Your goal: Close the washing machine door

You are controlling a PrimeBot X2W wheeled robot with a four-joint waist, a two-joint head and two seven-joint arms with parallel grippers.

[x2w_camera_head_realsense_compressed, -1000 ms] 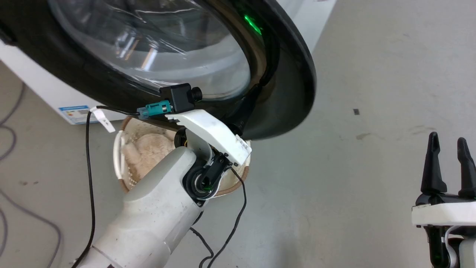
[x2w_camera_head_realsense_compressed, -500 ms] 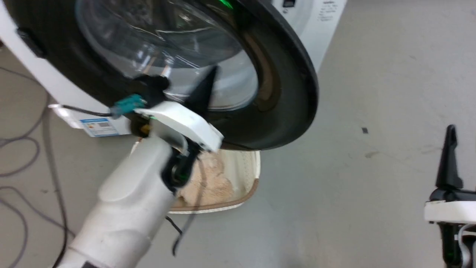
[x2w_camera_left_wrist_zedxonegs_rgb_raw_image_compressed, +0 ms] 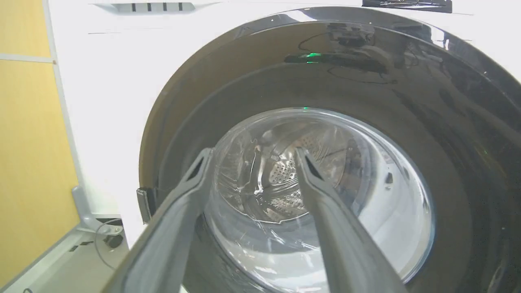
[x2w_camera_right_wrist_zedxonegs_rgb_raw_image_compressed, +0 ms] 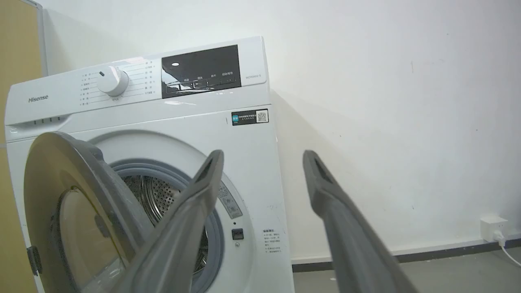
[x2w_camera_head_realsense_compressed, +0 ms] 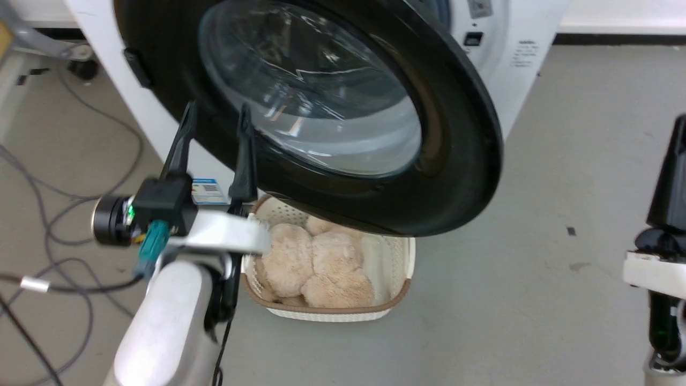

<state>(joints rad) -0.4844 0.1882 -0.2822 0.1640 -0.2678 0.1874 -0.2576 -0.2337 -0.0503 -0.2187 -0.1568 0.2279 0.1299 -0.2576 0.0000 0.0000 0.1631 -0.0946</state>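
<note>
- Head view: the washing machine door [x2w_camera_head_realsense_compressed: 455, 161] stands swung out from the white washing machine [x2w_camera_head_realsense_compressed: 514, 80]. Its black disc and bulging glass window [x2w_camera_head_realsense_compressed: 321, 96] overhang a cream basket [x2w_camera_head_realsense_compressed: 399, 268] on the grey floor [x2w_camera_head_realsense_compressed: 536, 268].
- The left gripper [x2w_camera_head_realsense_compressed: 217, 110] rises at the door's lower left, with its two dark fingers spread and nothing between them. The tips overlap the black rim just beside the window.
- Whether those tips touch the door cannot be told.
- Left wrist view: the left gripper [x2w_camera_left_wrist_zedxonegs_rgb_raw_image_compressed: 252, 151] points straight at the door [x2w_camera_left_wrist_zedxonegs_rgb_raw_image_compressed: 407, 101]. Both fingertips lie over the left half of the glass window [x2w_camera_left_wrist_zedxonegs_rgb_raw_image_compressed: 358, 211], and perforated steel shows through the glass.
- A small dark fitting [x2w_camera_left_wrist_zedxonegs_rgb_raw_image_compressed: 144, 203] sits on the door's left edge, left of the fingers.
- Right wrist view: the right gripper [x2w_camera_right_wrist_zedxonegs_rgb_raw_image_compressed: 264, 154] has its fingers held wide and empty, well apart from the machine [x2w_camera_right_wrist_zedxonegs_rgb_raw_image_compressed: 244, 142].
- At the lower left of that view the door [x2w_camera_right_wrist_zedxonegs_rgb_raw_image_compressed: 53, 183] hangs open, and the drum [x2w_camera_right_wrist_zedxonegs_rgb_raw_image_compressed: 154, 195] and grey-blue gasket [x2w_camera_right_wrist_zedxonegs_rgb_raw_image_compressed: 134, 164] are exposed behind it.
- In the head view the right gripper [x2w_camera_head_realsense_compressed: 672, 177] is cut by the right edge, well apart from the door.
- The basket holds a beige fluffy bundle [x2w_camera_head_realsense_compressed: 311, 262].
- A blue sticker [x2w_camera_head_realsense_compressed: 206, 191] shows low on the machine, between the left fingers' bases.
- Cables [x2w_camera_head_realsense_compressed: 64, 203] lie on the floor at left.
</note>
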